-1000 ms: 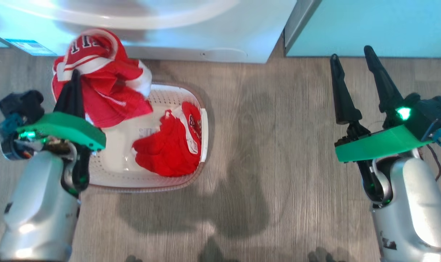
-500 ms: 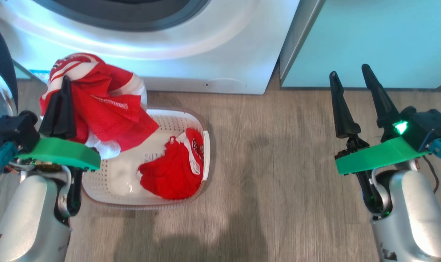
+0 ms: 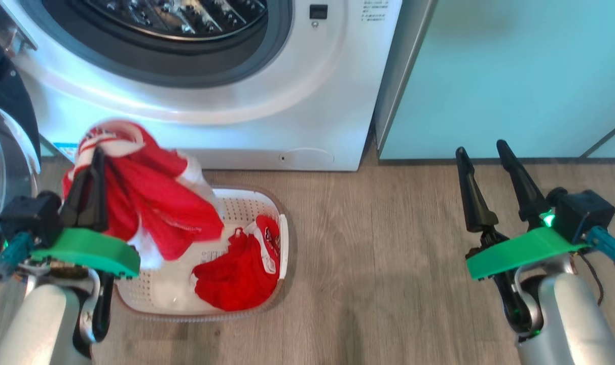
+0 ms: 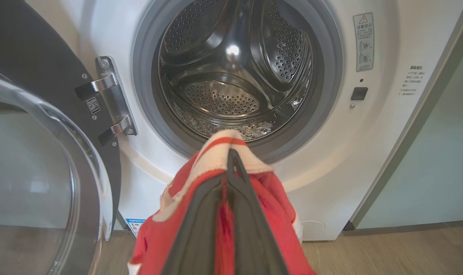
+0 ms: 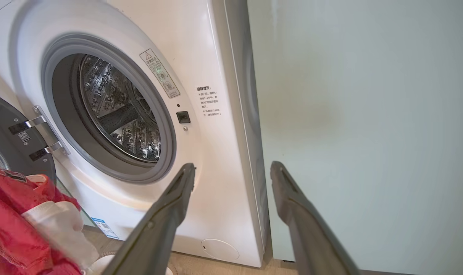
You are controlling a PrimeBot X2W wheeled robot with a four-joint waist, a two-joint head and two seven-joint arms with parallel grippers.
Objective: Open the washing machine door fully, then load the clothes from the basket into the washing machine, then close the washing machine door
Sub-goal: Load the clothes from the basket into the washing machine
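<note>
1. My left hand [image 3: 99, 152] is clamped fully shut on the red garment [image 3: 155, 203]. In the left wrist view the fabric is pinched between the two dark fingers [image 4: 200, 229], with a white-and-red striped edge folded over their tips.
2. The red garment hangs clear of the floor [image 3: 388, 253], bunched over the left end of the basket [image 3: 244, 205] and just in front of the lower panel of the washing machine [image 3: 312, 101].
3. A second red garment [image 3: 236, 279] lies crumpled inside the basket against its right wall.
4. The basket sits on the floor just before the washing machine, below the drum opening.
5. The washing machine door [image 4: 33, 46] stands swung out wide on its hinge at the left, its glass bowl facing me in the left wrist view.
6. The steel drum [image 4: 231, 76] is exposed, and I see nothing red inside it.
7. From the left wrist view, the fingertips line up with the lower edge of the grey seal around the opening.
8. My right hand [image 3: 480, 147] holds nothing. Its fingers are spread wide, well off to the right, over the floor before the pale green cabinet [image 3: 490, 76].
</note>
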